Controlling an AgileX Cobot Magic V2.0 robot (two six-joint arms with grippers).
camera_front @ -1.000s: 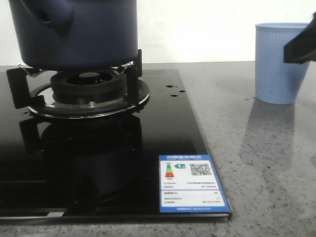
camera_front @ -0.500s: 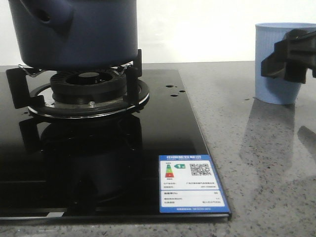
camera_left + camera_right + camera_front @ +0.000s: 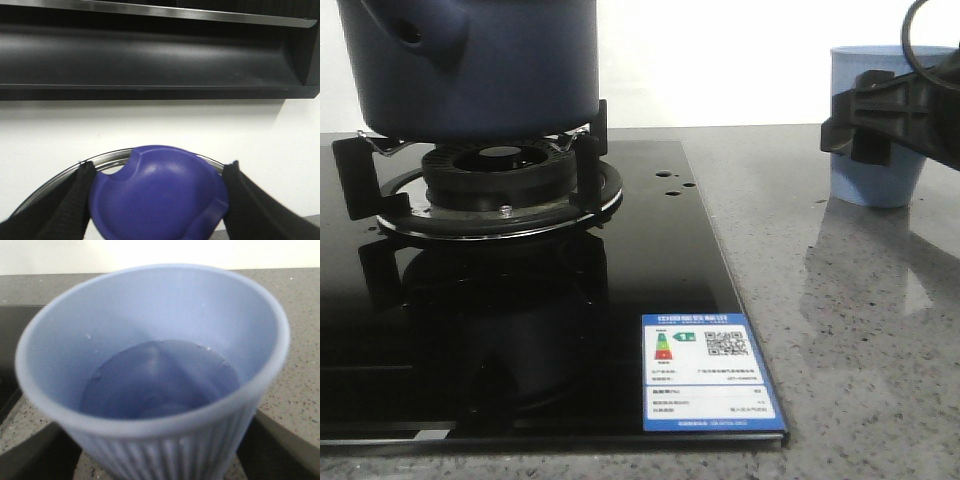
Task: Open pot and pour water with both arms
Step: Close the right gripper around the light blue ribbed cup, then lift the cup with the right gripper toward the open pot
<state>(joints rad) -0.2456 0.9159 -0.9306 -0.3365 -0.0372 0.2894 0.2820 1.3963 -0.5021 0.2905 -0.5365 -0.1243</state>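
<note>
The dark navy pot (image 3: pixel 470 65) sits on the gas burner (image 3: pixel 500 170) at the far left, its side tube (image 3: pixel 420 35) facing me. Its top is out of the front view. My left gripper (image 3: pixel 157 200) shows only in its wrist view. It is shut on the blue knob (image 3: pixel 160 190) of a steel-rimmed lid (image 3: pixel 112 156), held up before a white wall. My right gripper (image 3: pixel 855 125) is open around the light blue ribbed cup (image 3: pixel 875 185). One finger lies close on each side. The cup (image 3: pixel 155 370) holds water, with the right gripper (image 3: pixel 160 462) around its wall.
The black glass hob (image 3: pixel 650 260) fills the left and middle, with a blue-edged label (image 3: pixel 710 372) at its front right corner. Speckled grey counter (image 3: pixel 850 330) lies to its right. A black shelf (image 3: pixel 150 55) hangs on the wall in the left wrist view.
My right gripper came in from the right edge and moved left around the cup. The cup has shifted slightly left. The pot has not moved.
</note>
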